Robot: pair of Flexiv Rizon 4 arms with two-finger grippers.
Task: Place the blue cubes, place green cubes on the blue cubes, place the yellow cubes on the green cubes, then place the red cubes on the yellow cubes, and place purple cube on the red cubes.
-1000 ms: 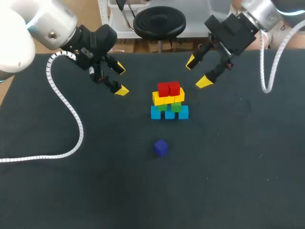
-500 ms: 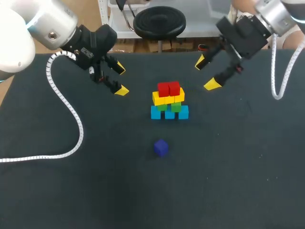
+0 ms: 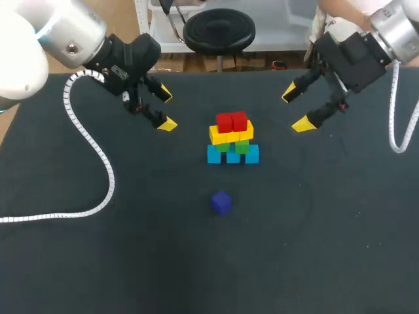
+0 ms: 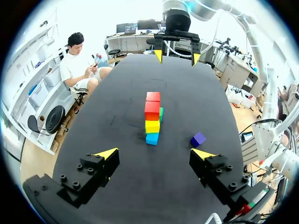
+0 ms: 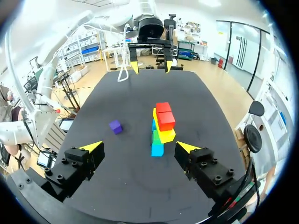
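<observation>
A stack of cubes stands mid-table: blue cubes [image 3: 233, 155] at the base, green cubes [image 3: 234, 147] on them, yellow cubes [image 3: 230, 134] above, red cubes [image 3: 232, 122] on top. The same stack [image 4: 152, 116] lies ahead of my left gripper [image 4: 155, 153] and, as the stack [image 5: 160, 127], ahead of my right gripper [image 5: 138, 146]. A purple cube [image 3: 221, 202] [image 4: 197, 139] [image 5: 116, 126] lies alone on the mat, nearer the front. My left gripper [image 3: 163, 109] hangs open left of the stack. My right gripper [image 3: 296, 108] hangs open to its right. Both are empty.
The black table mat [image 3: 131, 248] spreads wide around the stack. A white coiled cable [image 3: 91, 150] from my left arm lies across the mat's left side.
My right gripper has drawn away to the right of the stack, staying open. The left arm and the cubes have not moved.
</observation>
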